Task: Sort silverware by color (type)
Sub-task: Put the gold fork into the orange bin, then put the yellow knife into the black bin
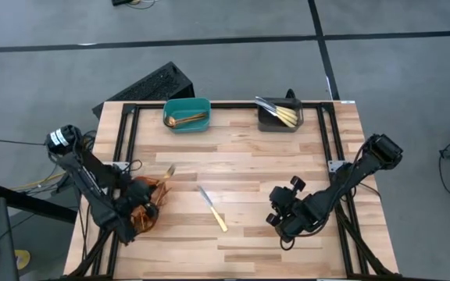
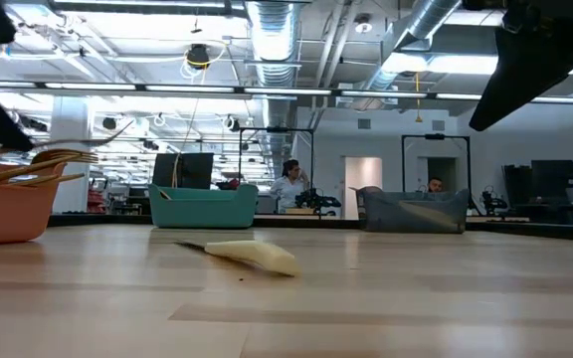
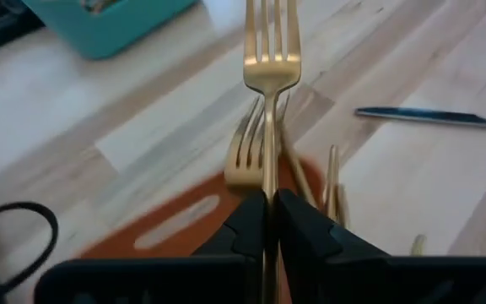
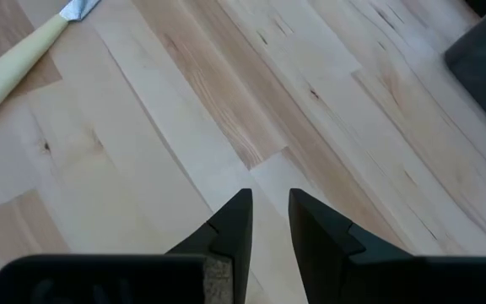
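Checked everywhere for writing, found nothing readable. No label or brand on the teal plastic bin (image 1: 187,114) at the far left, none on the dark grey plastic bin (image 1: 279,115) at the far right, none on the orange plastic bin (image 2: 6,204). Nothing on the pale wooden slat table (image 1: 241,160) either.

Open workshop hall behind my counter, bright overhead.

From up top I see grey floor (image 1: 233,70) crossed by dark lines, and a large black box (image 1: 153,84) lying just off the counter's (image 1: 272,164) far edge. Looking level across the pale wood planks, I've got strip lights (image 2: 137,88) running along the ceiling, silver ducting (image 2: 277,30) overhead, a doorway (image 2: 363,171) in the far wall, dark monitors (image 2: 555,181) to one side, and two people (image 2: 291,184) seated at desks far back.
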Controlling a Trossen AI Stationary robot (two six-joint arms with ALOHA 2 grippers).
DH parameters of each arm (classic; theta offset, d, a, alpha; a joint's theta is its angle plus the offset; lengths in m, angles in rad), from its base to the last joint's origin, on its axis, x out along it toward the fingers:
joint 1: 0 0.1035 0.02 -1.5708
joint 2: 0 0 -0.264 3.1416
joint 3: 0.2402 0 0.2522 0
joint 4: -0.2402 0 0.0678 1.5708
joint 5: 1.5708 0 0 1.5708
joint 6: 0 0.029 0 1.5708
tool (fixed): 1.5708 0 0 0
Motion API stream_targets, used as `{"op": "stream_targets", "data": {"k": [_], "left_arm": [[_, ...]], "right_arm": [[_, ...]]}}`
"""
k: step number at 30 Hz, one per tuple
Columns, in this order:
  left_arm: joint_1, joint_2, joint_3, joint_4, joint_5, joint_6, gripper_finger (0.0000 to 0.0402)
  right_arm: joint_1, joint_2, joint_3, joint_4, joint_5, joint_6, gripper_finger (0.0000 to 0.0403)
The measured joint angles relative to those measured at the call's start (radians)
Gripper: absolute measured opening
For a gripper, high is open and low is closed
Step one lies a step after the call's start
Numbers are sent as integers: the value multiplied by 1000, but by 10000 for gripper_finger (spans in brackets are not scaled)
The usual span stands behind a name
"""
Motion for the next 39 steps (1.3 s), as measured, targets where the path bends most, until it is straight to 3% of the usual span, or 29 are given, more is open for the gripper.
{"op": "stream_targets", "data": {"k": [10, 18, 22, 25, 28, 30, 32, 34, 37, 39], "left_arm": [[-36, 7, -98, 100, 35, -37, 20], [-36, 7, -51, 95, 36, 54, 80], [-36, 7, 21, 45, -82, 166, 110], [-32, 7, 75, 65, -248, 335, 123], [4, 7, 101, 187, -424, 563, 125], [68, 7, 107, 314, -435, 782, 123], [169, 7, 101, 482, -344, 1039, 120], [296, 15, 78, 711, -177, 1320, 118], [471, 49, 16, 1124, 182, 1749, 117], [561, 84, -9, 1297, 384, 1902, 117]], "right_arm": [[0, 0, 0, 1, -3, 12, 107], [0, 0, 0, 0, -6, 32, 107], [-3, 0, 0, 15, -8, 34, 107], [-20, 0, 0, 47, -8, 33, 107], [-38, 0, 0, 58, -16, 25, 107], [-49, 0, 0, 56, -32, 3, 107], [-58, 0, 0, 57, -35, 4, 107], [-62, 0, 0, 59, -36, 5, 107], [-67, 0, 0, 59, -37, 5, 107], [-64, 0, 0, 58, -54, 6, 107]]}}
